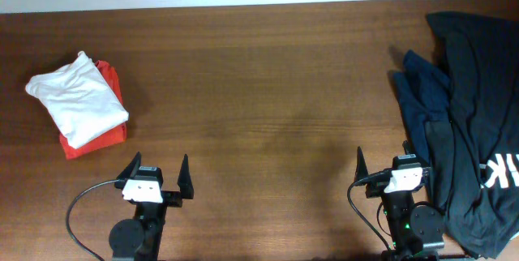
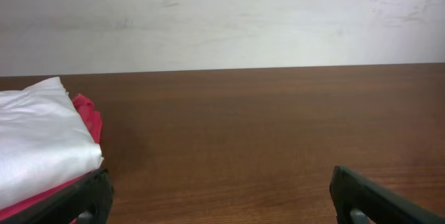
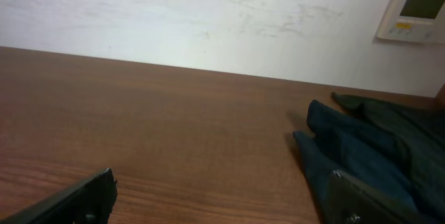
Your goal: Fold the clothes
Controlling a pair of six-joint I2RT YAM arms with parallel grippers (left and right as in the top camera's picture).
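Note:
A folded white T-shirt (image 1: 79, 97) lies on a folded red one (image 1: 112, 109) at the table's left; both show in the left wrist view, white (image 2: 38, 144) over red (image 2: 89, 118). A crumpled navy shirt (image 1: 426, 99) and a black shirt with white lettering (image 1: 478, 115) lie in a heap at the right edge; the navy one shows in the right wrist view (image 3: 361, 165). My left gripper (image 1: 156, 176) is open and empty near the front edge. My right gripper (image 1: 392, 166) is open and empty, its right finger beside the dark heap.
The brown wooden table (image 1: 268, 91) spreads between the two piles. A white wall runs along the far edge. A wall control panel (image 3: 414, 11) hangs at the upper right in the right wrist view.

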